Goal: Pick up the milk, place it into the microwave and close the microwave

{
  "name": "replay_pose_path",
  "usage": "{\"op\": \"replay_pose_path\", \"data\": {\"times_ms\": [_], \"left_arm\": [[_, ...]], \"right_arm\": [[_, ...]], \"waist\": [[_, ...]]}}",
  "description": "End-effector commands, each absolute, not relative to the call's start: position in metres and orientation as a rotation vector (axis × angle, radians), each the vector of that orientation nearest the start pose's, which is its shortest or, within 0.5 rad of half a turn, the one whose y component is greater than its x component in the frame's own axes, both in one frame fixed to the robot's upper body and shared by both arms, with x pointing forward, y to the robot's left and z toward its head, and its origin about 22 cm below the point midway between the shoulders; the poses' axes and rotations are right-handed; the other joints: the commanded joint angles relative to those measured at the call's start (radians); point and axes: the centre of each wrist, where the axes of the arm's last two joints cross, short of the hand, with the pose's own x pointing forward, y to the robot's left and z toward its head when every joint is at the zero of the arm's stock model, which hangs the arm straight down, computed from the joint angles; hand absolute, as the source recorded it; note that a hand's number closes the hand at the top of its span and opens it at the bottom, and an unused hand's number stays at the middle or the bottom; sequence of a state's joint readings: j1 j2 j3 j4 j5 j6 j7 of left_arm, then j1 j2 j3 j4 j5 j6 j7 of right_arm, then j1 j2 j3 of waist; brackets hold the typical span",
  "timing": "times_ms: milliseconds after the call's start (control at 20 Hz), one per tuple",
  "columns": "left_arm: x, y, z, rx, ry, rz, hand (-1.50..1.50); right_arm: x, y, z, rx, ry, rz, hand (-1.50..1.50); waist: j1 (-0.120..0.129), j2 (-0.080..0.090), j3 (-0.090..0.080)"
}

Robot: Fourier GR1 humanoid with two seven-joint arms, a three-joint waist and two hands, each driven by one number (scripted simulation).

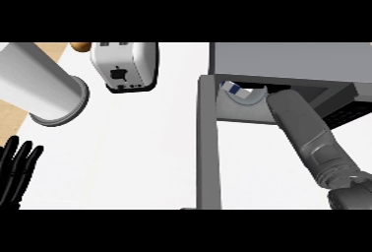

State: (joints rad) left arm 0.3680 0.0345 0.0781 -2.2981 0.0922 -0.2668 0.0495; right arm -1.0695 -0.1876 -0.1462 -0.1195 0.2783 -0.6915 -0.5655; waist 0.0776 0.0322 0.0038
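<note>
While right forearm [305,133] enters microwave [291,59], hand apparently hidden.

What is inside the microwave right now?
In the microwave, the blue-and-white milk carton sits on the turntable plate. The right forearm reaches inside; its hand is hidden.

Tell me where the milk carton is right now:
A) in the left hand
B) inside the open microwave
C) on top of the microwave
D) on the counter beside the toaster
B: the milk carton shows just inside the microwave opening, where the right forearm reaches in, its door open.
</note>
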Motion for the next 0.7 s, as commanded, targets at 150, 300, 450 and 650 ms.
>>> {"op": "replay_pose_path", "data": {"times_ms": [150,300,450,650], "left_arm": [[0.120,0.266,0.114,-0.005,-1.901,-0.132,-1.50],[0.119,0.267,0.115,-0.003,-1.895,-0.152,-1.50],[0.122,0.265,0.099,0.030,-1.886,-0.127,-1.50],[0.124,0.262,0.100,0.011,-1.883,-0.116,-1.50]], "right_arm": [[0.437,-0.247,0.035,-0.897,-1.829,0.276,-1.50],[0.429,-0.245,0.019,-0.896,-1.818,0.252,-1.50],[0.442,-0.248,0.046,-0.804,-1.850,0.240,-1.50],[0.431,-0.257,0.026,-0.699,-1.873,0.203,-1.50]], "waist": [[-0.016,-0.010,-0.001],[-0.015,-0.008,-0.001],[-0.027,-0.015,-0.002],[-0.034,-0.015,-0.002]]}}
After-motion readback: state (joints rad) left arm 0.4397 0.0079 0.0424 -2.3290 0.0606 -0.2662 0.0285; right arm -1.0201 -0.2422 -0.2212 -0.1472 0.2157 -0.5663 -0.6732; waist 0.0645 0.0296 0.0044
